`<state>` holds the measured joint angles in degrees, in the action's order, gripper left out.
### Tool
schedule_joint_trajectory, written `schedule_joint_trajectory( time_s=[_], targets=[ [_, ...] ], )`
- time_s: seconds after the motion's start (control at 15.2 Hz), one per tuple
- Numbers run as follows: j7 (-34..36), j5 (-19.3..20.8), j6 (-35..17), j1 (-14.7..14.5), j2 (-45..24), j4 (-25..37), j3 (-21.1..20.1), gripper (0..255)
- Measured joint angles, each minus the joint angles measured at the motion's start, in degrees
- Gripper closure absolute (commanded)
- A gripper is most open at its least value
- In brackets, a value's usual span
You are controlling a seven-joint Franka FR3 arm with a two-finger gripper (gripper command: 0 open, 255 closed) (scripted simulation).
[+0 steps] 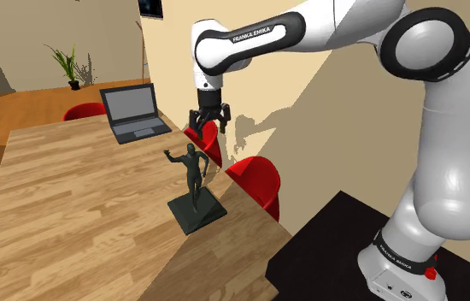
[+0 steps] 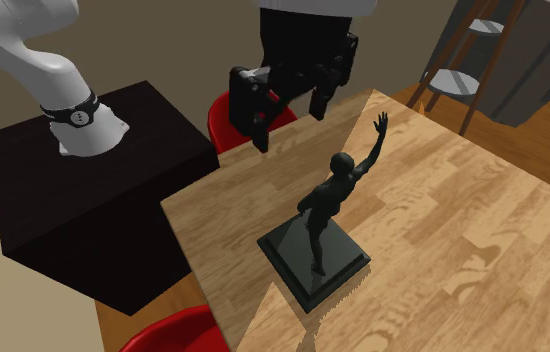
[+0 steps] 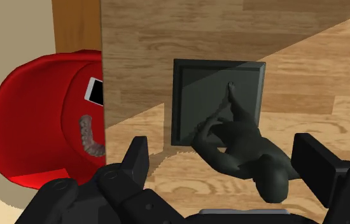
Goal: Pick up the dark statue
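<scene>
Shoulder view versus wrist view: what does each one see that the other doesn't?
Shoulder view: the laptop, the potted plant and the white arm. Wrist view: a small white thing and a grey ridged thing lying on a red chair. Both: the dark statue on the wooden table, red seating, and the open gripper near the statue.

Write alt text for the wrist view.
The open all-black two-finger hand hangs above a dark figure statue on a square base, not touching it. The statue stands on a wooden table near its edge, with a red chair beside the table.
</scene>
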<state>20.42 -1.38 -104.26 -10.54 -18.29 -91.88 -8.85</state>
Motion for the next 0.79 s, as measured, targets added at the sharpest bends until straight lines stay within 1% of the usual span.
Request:
schedule_joint_trajectory(
  time_s=[0.07, 0.13, 0.33, 0.46, 0.79],
  targets=[
    [0.4, 0.3, 1.0, -0.5, -3.1, 4.1, -0.2, 0],
    [0.8, 0.5, 1.1, -1.1, -5.3, 6.6, -0.4, 0],
    [1.6, 1.3, 4.3, -2.8, -13.6, 18.2, -0.7, 0],
    [1.6, 1.4, 4.1, -3.1, -15.2, 19.7, -0.8, 0],
    [1.5, 1.5, 0.7, -3.1, -16.1, 17.1, -0.7, 0]
  ],
)
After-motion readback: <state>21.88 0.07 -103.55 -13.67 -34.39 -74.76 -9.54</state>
